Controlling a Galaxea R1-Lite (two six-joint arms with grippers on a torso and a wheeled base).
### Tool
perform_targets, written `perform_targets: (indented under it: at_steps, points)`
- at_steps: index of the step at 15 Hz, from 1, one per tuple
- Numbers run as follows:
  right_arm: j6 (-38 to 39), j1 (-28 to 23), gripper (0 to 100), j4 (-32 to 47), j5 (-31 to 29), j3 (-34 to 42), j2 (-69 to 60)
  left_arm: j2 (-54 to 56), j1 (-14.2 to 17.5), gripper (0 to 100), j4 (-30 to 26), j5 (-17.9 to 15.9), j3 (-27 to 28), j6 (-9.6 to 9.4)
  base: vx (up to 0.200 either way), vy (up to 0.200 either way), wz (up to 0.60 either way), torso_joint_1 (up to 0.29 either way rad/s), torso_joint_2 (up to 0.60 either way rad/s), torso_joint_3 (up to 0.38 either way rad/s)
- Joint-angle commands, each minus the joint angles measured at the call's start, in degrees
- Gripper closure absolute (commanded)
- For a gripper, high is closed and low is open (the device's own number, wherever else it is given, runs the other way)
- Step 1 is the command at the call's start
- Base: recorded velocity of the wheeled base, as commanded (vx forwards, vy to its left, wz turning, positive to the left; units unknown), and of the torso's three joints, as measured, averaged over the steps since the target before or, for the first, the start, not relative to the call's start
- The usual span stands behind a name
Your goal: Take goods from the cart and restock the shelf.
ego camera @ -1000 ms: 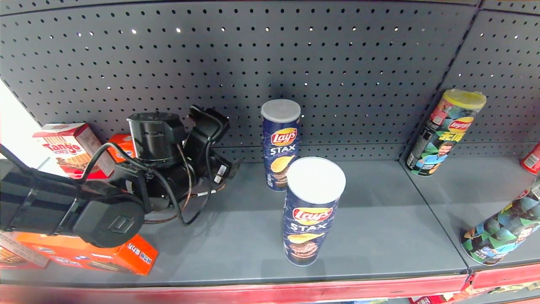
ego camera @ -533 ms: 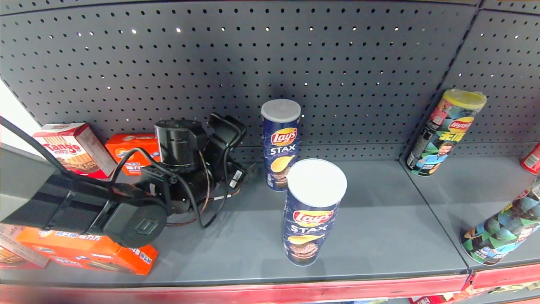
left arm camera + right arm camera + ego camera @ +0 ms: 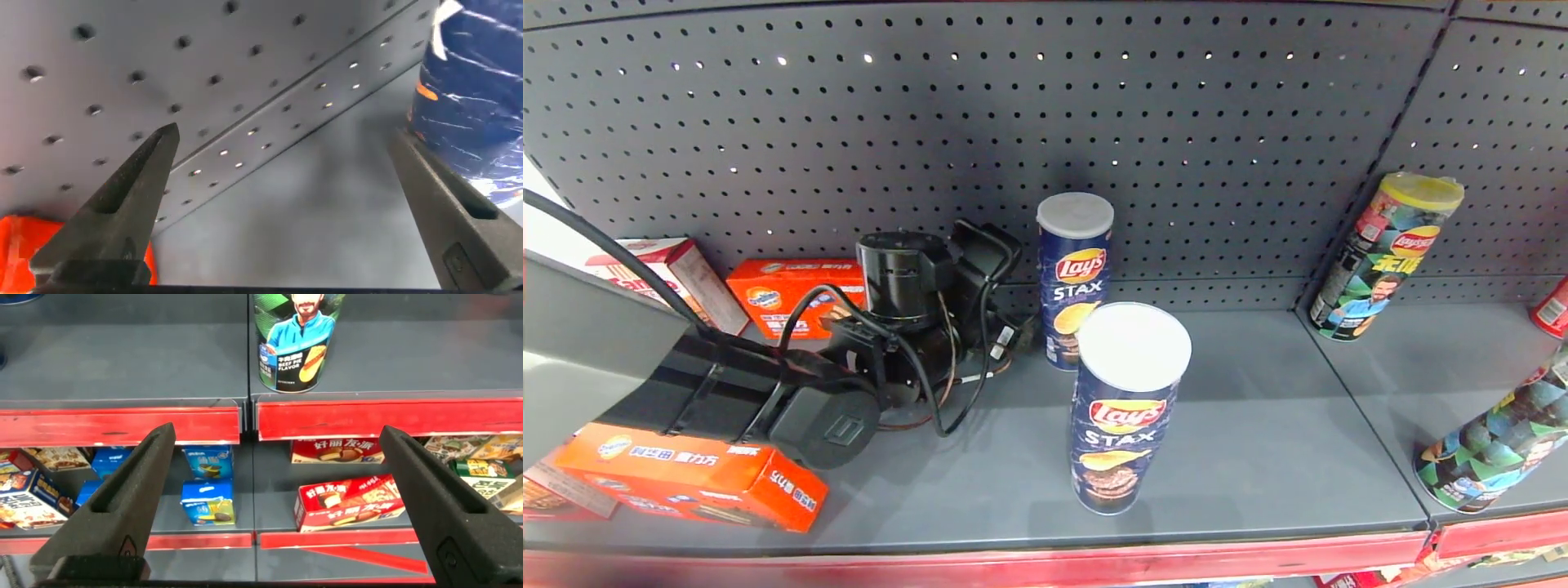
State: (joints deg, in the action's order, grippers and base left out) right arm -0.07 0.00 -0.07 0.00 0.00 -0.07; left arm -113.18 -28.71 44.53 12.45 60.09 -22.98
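Because probably light, thin-walled and slick, grip rear chip can mid-body, gently, with left hand gaping empty beside it.

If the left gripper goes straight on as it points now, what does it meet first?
Probably the pegboard back wall; the rear blue can stands just beside that line, depth unclear.

Front can, dark blue, white-lidded, is stood upright near the edge of the grey shelf. A matching rear can is stood upright just behind it.
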Motion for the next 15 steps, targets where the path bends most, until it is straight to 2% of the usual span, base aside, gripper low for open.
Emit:
perform_targets:
  at_steps: [1, 6, 9, 11, 13, 14, 15]
  points:
    - [-0.01, 0.00, 0, -0.01, 0.00, 0.00, 0.07, -1.08, -0.12, 0, 0.03, -0.05, 1.17, 0.04, 0.000, 0.000, 0.00, 0.000, 0.00, 0.000]
    - [-0.01, 0.00, 0, -0.01, 0.00, 0.00, 0.07, -1.43, 0.14, 0, -0.06, 0.03, 1.35, 1.18, 0.000, 0.000, 0.00, 0.000, 0.00, 0.000]
    - [-0.01, 0.00, 0, -0.01, 0.00, 0.00, 0.07, 4.11, 0.94, 0, -0.15, 0.12, 0.21, 1.18, 0.000, 0.000, 0.00, 0.000, 0.00, 0.000]
    - [-0.10, 0.00, 0, -0.01, 0.00, 0.00, 0.07, 9.20, 3.04, 0, -1.29, 1.62, -0.23, 1.09, 0.000, 0.000, 0.00, 0.000, 0.00, 0.000]
    - [-0.01, 0.00, 0, -0.01, 0.00, 0.00, 0.07, 10.26, 3.31, 0, -1.73, 1.62, -0.41, 1.09, 0.000, 0.000, 0.00, 0.000, 0.00, 0.000]
    - [-0.01, 0.00, 0, -0.01, 0.00, 0.00, 0.07, 19.40, 6.12, 0, -7.62, 1.62, -3.40, 1.09, 0.000, 0.000, 0.00, 0.000, 0.00, 0.000]
    - [-0.01, 0.00, 0, -0.01, 0.00, 0.00, 0.07, 21.42, 6.21, 0, -8.32, 1.62, -4.72, 1.18, 0.000, 0.000, 0.00, 0.000, 0.00, 0.000]
